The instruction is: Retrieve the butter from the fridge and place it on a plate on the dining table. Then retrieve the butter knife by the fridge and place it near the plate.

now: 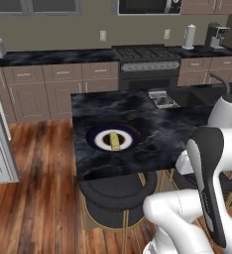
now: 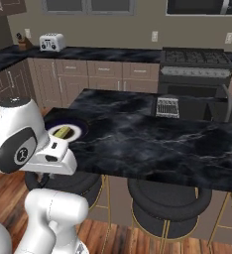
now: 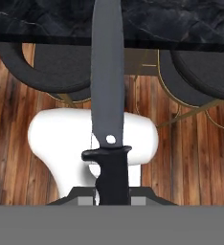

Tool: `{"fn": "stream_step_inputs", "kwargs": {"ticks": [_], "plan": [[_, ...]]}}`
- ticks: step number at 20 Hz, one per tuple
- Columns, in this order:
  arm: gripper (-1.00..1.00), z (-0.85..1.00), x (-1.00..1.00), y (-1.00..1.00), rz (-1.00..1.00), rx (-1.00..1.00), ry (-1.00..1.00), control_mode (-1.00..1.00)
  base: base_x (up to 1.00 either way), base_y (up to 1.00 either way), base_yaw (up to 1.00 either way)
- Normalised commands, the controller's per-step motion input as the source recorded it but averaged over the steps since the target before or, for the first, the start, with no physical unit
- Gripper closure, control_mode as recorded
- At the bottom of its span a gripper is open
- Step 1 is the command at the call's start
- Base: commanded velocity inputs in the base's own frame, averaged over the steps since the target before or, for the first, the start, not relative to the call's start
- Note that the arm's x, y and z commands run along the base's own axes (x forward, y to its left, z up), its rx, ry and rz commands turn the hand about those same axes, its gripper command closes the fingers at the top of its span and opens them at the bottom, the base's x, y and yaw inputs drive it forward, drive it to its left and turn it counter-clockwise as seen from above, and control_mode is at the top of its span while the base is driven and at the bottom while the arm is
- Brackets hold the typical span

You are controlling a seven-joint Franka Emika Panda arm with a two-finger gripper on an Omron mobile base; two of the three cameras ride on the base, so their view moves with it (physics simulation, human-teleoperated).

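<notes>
Gripping the black-handled grey butter knife, fingers clamped on its handle, blade pointing straight ahead toward the black marble surface edge beyond.

Wood plank floor, reddish-brown. Tan back wall with two outlets. Long black counter over brown cabinets along that wall. Black stove set into the run; microwave above it. White toaster on the counter, knife block beside it. Coffee machine and white paper towel roll at the far right. Round dark stools with gold frames.
</notes>
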Motion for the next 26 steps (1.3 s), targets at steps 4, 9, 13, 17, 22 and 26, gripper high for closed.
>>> {"fn": "stream_step_inputs", "kwargs": {"ticks": [4,9,13,17,22,26], "plan": [[1.0,0.0,0.22,-0.05,0.02,0.0,-0.05,-1.0,0.0,0.0,0.0],[1.0,0.12,0.93,0.04,0.0,0.0,-0.05,-1.0,0.0,0.0,0.0],[1.0,0.2,0.51,-0.27,0.0,0.01,0.0,-1.0,0.0,0.0,0.0],[1.0,0.0,0.31,-0.45,0.0,0.07,0.0,-1.0,0.0,0.0,0.0],[1.0,-0.04,0.94,-0.12,0.0,0.07,0.0,-1.0,0.0,0.0,0.0],[1.0,-0.11,0.88,-0.07,0.0,0.02,-0.02,-1.0,0.0,0.0,0.0]]}}
